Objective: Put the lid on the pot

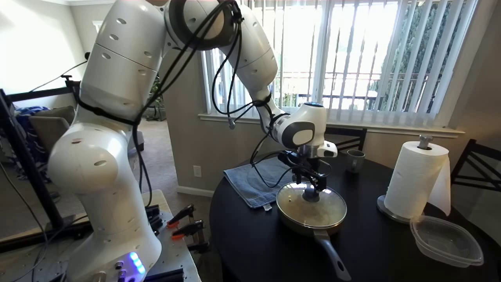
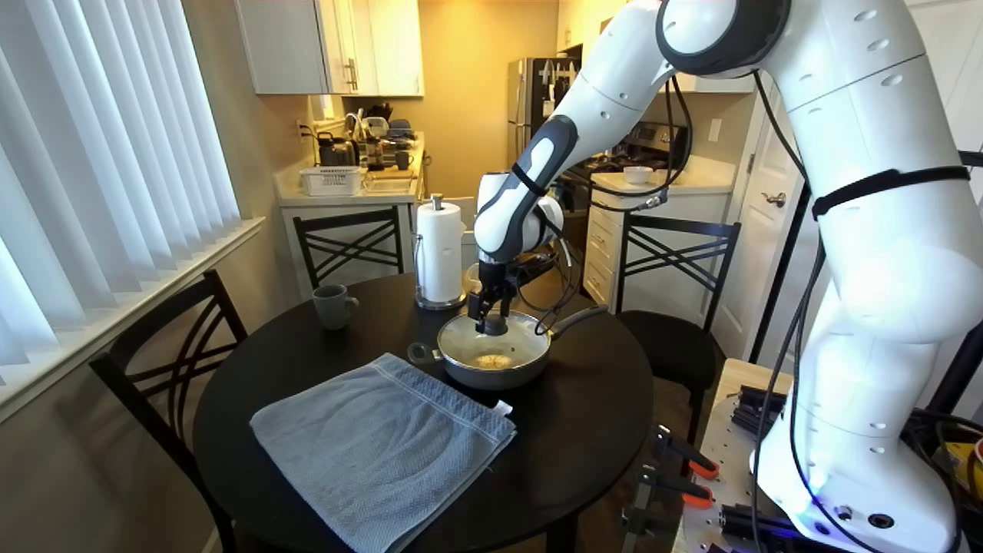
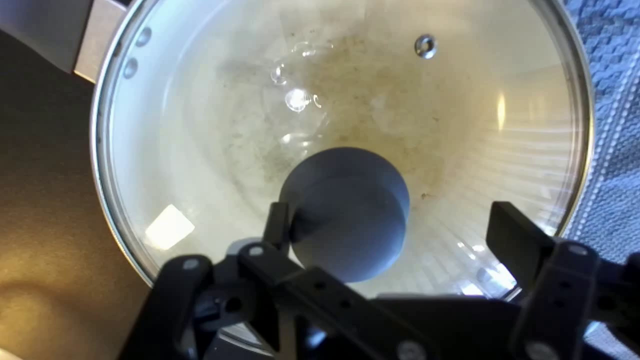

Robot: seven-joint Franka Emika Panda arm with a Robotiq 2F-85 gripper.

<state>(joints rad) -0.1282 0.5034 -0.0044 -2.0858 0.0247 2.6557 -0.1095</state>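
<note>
The glass lid [image 1: 305, 213] with its metal rim lies on the round pan, the pot [image 1: 290, 226], in both exterior views; it looks seated. The lid [image 3: 500, 150] fills much of the wrist view. Its dark round knob [image 3: 350, 220] stands up at the centre. My gripper [image 3: 395, 225] is open above the lid. The knob lies between the fingers, right by the left finger; contact cannot be told. The right finger is well apart from it. The gripper [image 1: 311, 182] also shows just over the knob in an exterior view. The pot's dark handle [image 1: 332, 256] points toward the table's front.
A folded blue towel [image 2: 376, 453] lies beside the pot. A paper towel roll [image 1: 417, 180] on a stand, a transparent plastic container [image 1: 446, 241] and a grey mug [image 2: 333, 306] stand on the round black table [image 2: 253, 369]. Chairs surround it.
</note>
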